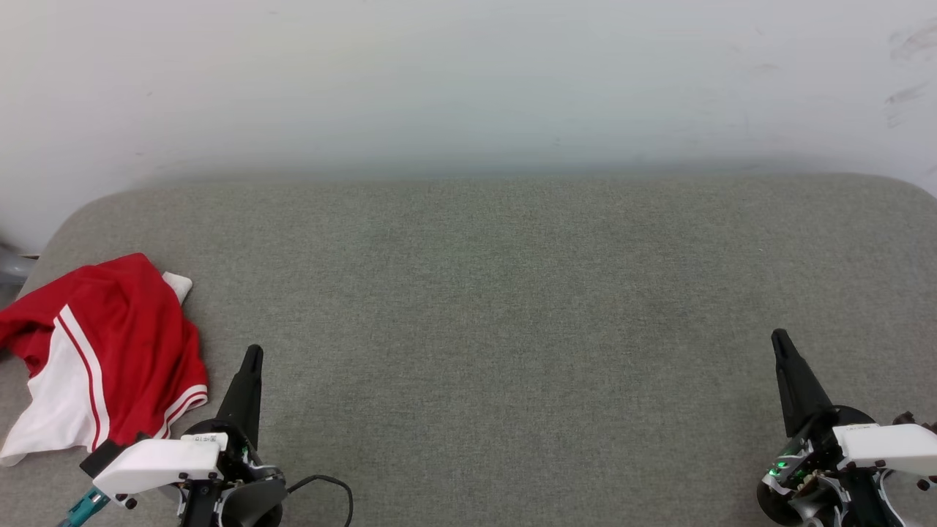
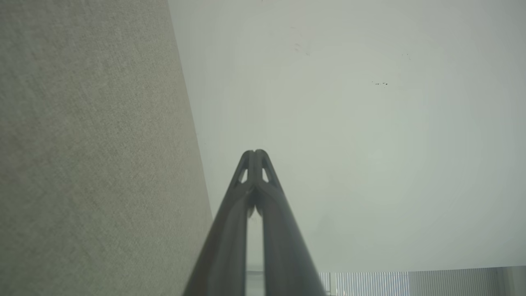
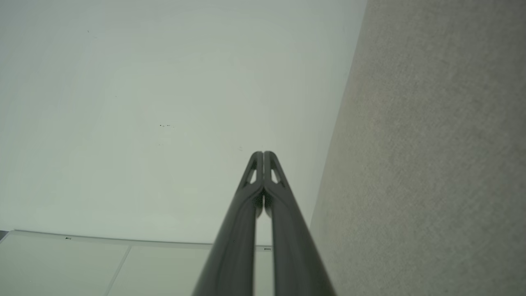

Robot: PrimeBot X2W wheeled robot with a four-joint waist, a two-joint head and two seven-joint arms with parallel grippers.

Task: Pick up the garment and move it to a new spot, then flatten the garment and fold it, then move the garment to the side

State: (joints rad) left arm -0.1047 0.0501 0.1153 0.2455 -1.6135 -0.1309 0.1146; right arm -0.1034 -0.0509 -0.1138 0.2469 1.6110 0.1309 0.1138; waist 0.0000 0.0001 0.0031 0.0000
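My left hand [image 1: 252,360] sat low at the near edge of the grey worktop [image 1: 476,307], its two fingers pressed together on nothing. My right hand [image 1: 780,342] sat far off at the other end, fingers likewise together and empty, both pointing toward the pale wall [image 1: 468,73].

The garment [image 1: 110,344] lay in a crumpled heap at the worktop's left end, just beside my left hand. It showed red cloth on top, with a white panel and striped trim spilling toward the near corner.

I judged it light, soft and limp. It would sag and bunch wherever I lifted it, and a shallow pinch might slip off. The raised red fold nearest my left hand looked the best place to take hold, after parting the fingers first.
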